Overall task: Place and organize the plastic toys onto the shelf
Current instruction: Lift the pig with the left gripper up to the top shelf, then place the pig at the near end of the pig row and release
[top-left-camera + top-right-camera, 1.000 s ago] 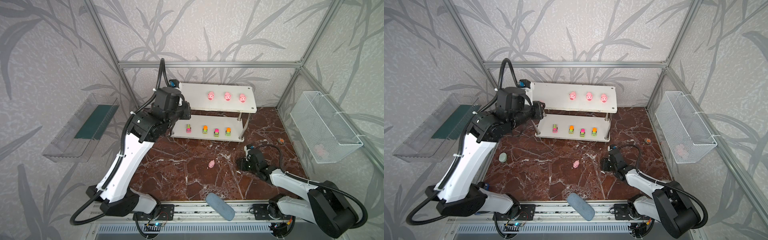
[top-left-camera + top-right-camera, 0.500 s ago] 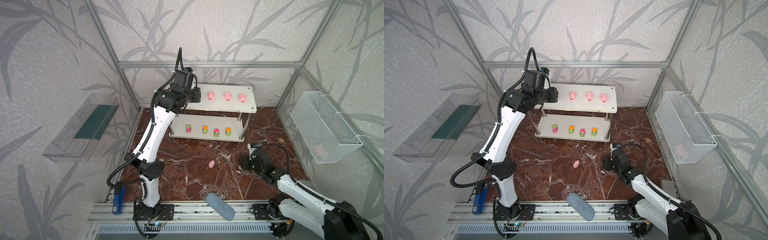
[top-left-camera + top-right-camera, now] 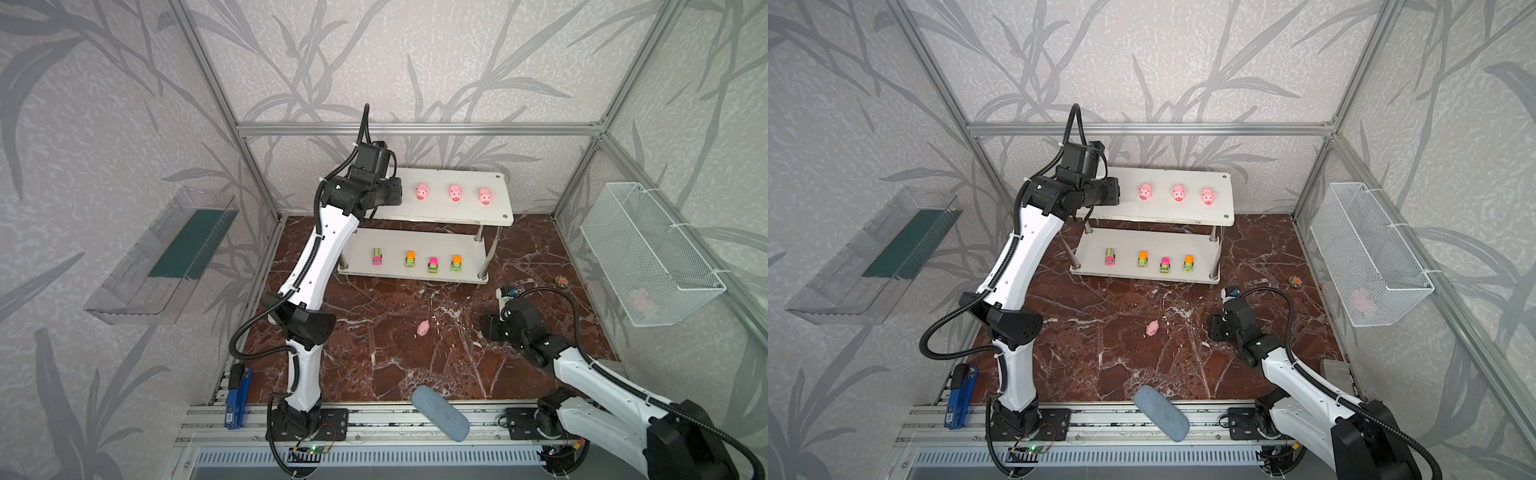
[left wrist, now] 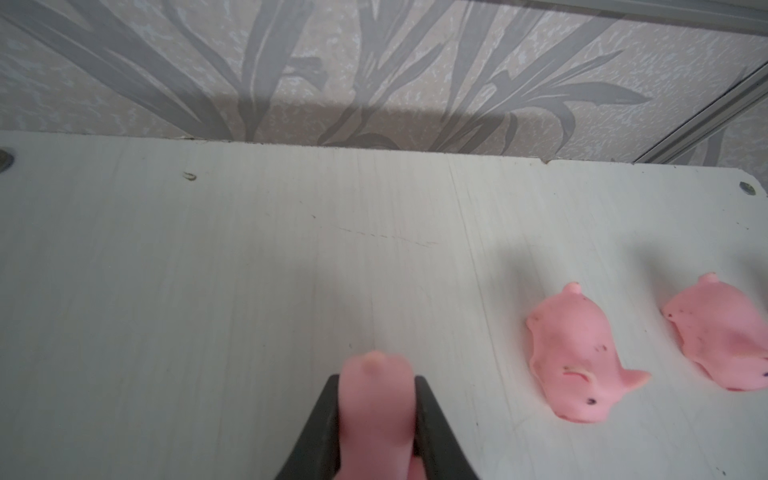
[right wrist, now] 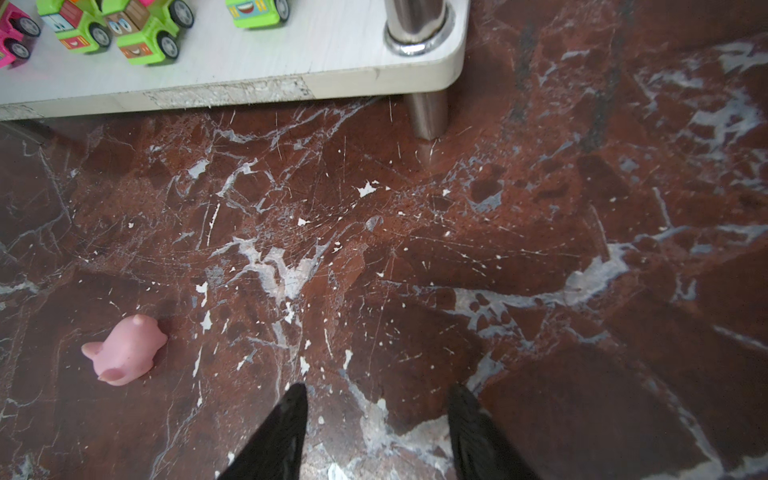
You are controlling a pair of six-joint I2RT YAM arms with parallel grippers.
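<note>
We judge the step in hand to be adding a fourth pig to the shelf's point(image 3: 440, 212) top board point(image 4: 208, 270). Our left gripper point(image 4: 376, 377) pinches a pig point(image 4: 376, 415) between its jaws over the left half of that board, just left of the three pigs point(image 3: 455, 193) standing in a row. We cannot tell whether it touches the board yet. Next, we think, it must settle in line with the row and clear of its neighbour. Then the jaws should spread and lift straight off.

On the shelf's lower board point(image 3: 415, 245) four trucks point(image 3: 410, 259) stand in a row. A last pig point(image 3: 423, 328) lies on its side on the floor point(image 5: 498, 249) in front of the shelf. Right of it, near the shelf's front right post point(image 5: 415, 25), our right gripper point(image 5: 378, 388) hovers with its jaws spread and empty.

Only the left wrist view shows the pinch, because in both top views the arm point(image 3: 324, 249) hides it. Only the top views show the whole row.
</note>
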